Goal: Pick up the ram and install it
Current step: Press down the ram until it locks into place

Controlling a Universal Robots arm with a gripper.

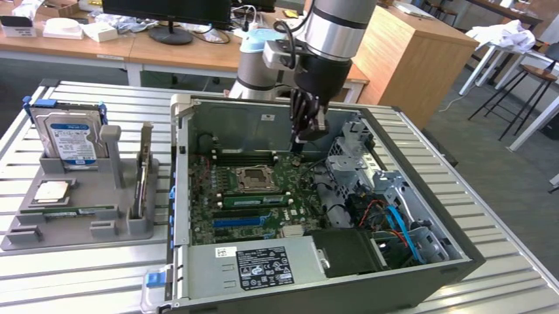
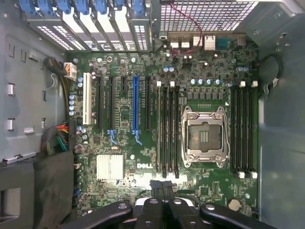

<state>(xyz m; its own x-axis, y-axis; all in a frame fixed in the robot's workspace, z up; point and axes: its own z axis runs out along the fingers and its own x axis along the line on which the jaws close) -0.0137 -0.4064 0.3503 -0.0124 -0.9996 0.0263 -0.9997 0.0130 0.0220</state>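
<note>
The arm (image 1: 336, 26) is a thick cylinder of brushed silver-grey metal that ends below in a black band. Behind it, a rounded joint carries a pale blue cap (image 1: 258, 38). A small grey box (image 1: 279, 55) is fixed to the side of the wrist, and black cables (image 1: 292, 29) loop past it. The pincer (image 1: 302, 137) is black and narrow, with long, slim fingers. Seen from the wrist view, the pincer (image 2: 163, 185) has matt black linkage bars (image 2: 109, 212) studded with round, glossy screw heads (image 2: 153, 202).
</note>
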